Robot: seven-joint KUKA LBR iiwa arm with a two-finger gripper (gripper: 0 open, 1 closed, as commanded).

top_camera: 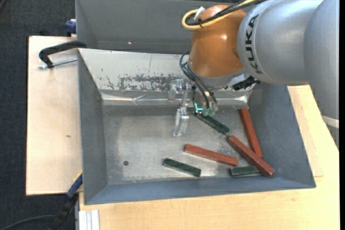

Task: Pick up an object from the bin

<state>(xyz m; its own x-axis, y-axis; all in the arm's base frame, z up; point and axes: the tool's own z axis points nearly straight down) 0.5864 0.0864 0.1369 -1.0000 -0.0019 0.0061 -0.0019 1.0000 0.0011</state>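
Seemingly I am at the approach: my claw (182, 121) hangs low in the bin (91, 132), just beside a green bar (215, 124); apart or together, I cannot tell. Next I should centre over that bar and clamp.

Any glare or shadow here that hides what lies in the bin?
Camera view: glare brightens the bin's back wall behind the tool. The arm casts soft shade over the right side, but the red bar and dark green bar there are plainly readable.
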